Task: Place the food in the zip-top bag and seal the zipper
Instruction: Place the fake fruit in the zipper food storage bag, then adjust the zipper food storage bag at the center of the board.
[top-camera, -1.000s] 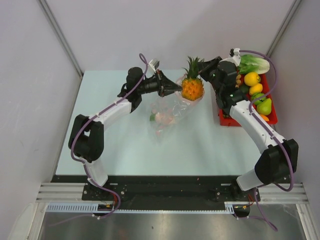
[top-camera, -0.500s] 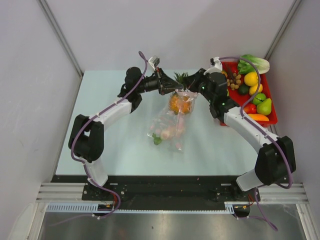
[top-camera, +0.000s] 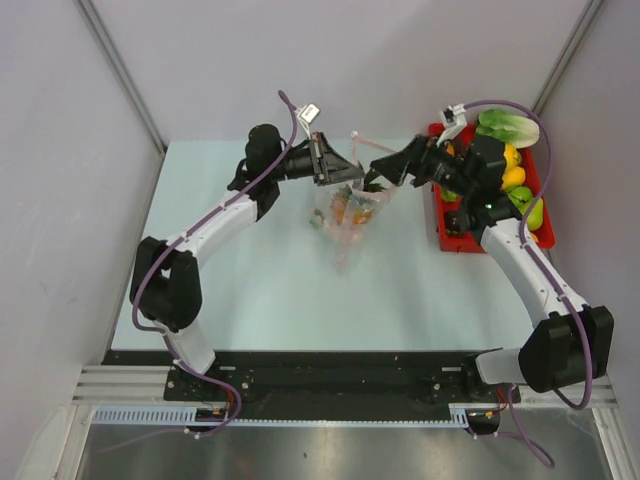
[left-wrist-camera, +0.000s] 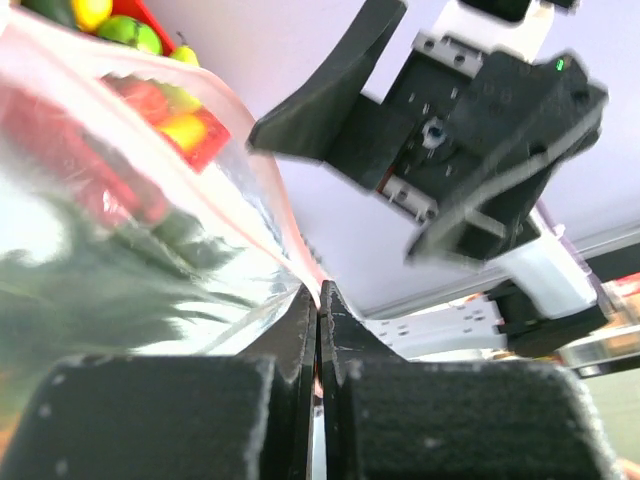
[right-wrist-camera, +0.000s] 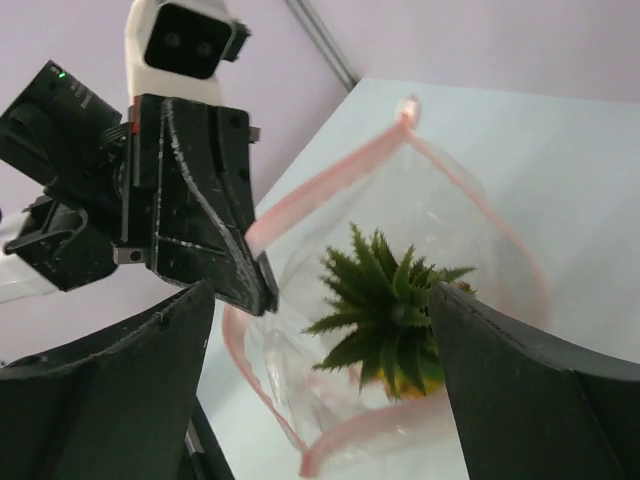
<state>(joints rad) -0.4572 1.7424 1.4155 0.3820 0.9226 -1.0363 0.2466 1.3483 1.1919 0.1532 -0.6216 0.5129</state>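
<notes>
My right gripper (top-camera: 386, 178) has let go of the pineapple (right-wrist-camera: 392, 300). A second ago I held it over the mouth; now it sits leaves-up inside the zip-top bag (top-camera: 350, 228), and that gripper hangs wide open and empty just right of the mouth. My left gripper (left-wrist-camera: 318, 300) stays clamped tight on the bag's left rim, holding the mouth up above the far middle of the desk (top-camera: 250, 290). The zipper (right-wrist-camera: 330, 180) gapes unsealed, and more food (top-camera: 505, 157) waits in the red tray (top-camera: 446, 240) at the far right, so I judge loading comes before sealing.
</notes>
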